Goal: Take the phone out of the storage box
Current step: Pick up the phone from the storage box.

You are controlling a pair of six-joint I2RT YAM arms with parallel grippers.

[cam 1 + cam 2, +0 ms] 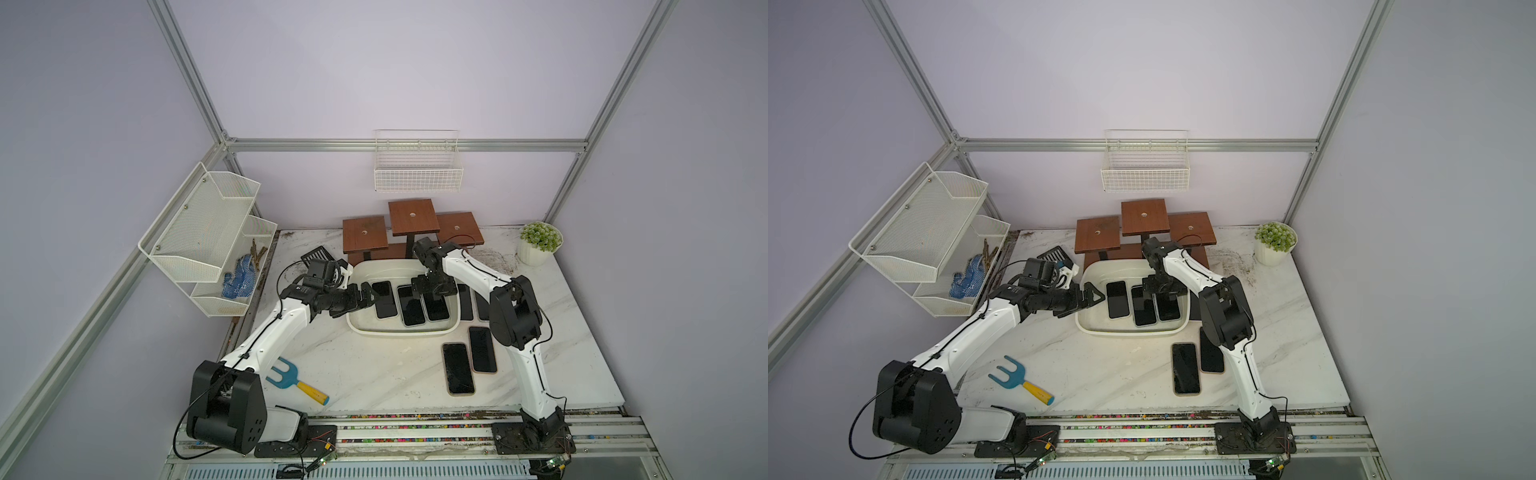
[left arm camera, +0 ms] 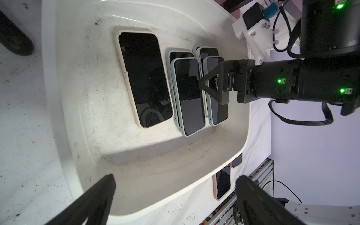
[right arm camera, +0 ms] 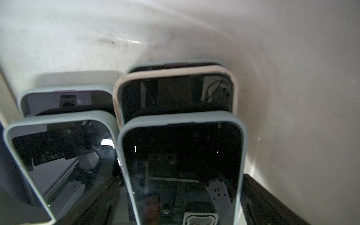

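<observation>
You see the phones (image 1: 384, 300) lying screen-up in the storage box (image 1: 399, 332), long axes near-to-far; left claw (image 1: 372, 297) and right claw (image 1: 432, 298) both gape wide.

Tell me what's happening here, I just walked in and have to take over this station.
Two robot arms are taking phones out of the white storage box. The right gripper is down inside, open over a stack's top blue-cased phone, gripping nothing yet. The left gripper hovers open at the box's end. A cream-cased phone and two stacks are inside; other phones lie on the table beside it.
</observation>
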